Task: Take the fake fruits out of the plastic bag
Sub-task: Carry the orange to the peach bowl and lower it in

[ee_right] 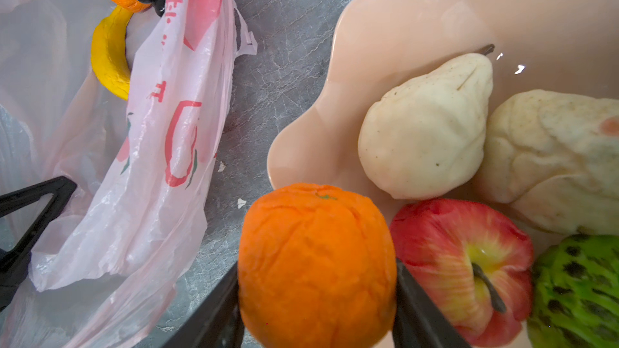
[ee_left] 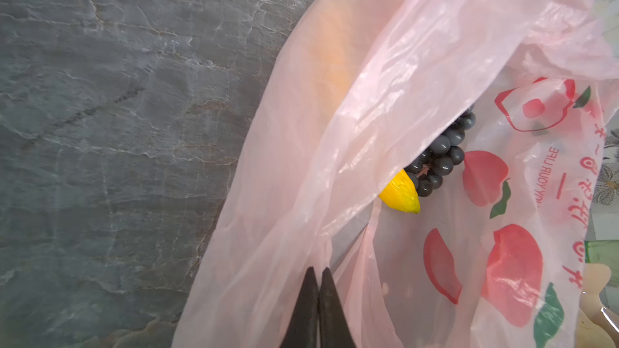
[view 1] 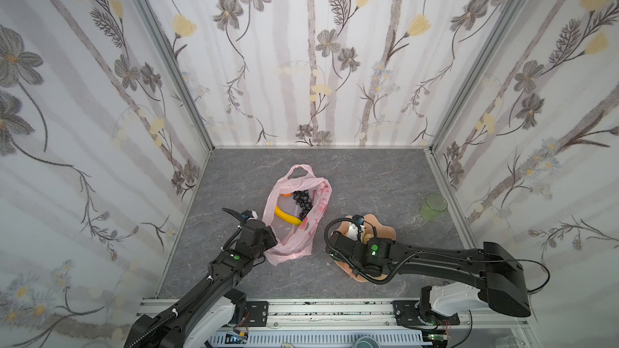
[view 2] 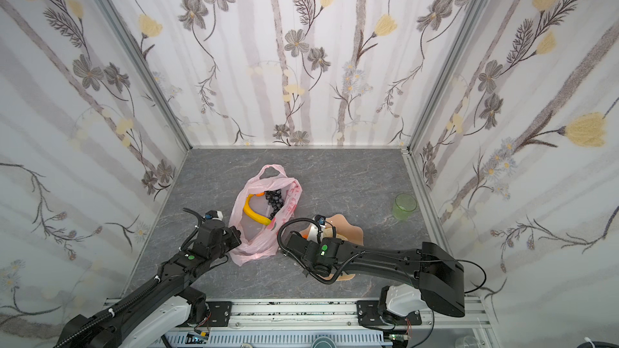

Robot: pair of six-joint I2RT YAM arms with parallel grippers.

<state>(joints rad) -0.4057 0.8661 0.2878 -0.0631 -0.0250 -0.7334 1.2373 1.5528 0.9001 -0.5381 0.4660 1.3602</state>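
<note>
Right jaws grip orange (ee_right: pixel 316 262) at plate's (ee_right: pixel 402 28) edge.

Robot test booth: floral wallpaper panels (view 1: pixel 301 61), aluminium frame posts (view 1: pixel 169 61), grey stone-look tabletop (view 1: pixel 368 175), mounting rail (view 1: pixel 335 309) along front.

Both top views: one stereo pair, mounted high at the 6 o'clock edge of the table (view 1: pixel 368 175), above the arm bases, facing 12 & tilted down. Far off, so whole workspace + three walls fit; framing nearly identical. Bag (view 1: pixel 294 246) approx centre, plate (view 1: pixel 385 229) at its 4 o'clock. Left wrist cam: v. close, looks past the left gripper (ee_left: pixel 317 272) into the bag's mouth, table alongside. Right wrist cam: v. close over plate rim; orange (ee_right: pixel 316 246) btwn right gripper (ee_right: pixel 317 262) fills foreground. Both wrist cams share bag, banana (ee_left: pixel 400 194), grapes (ee_left: pixel 438 159).
</note>
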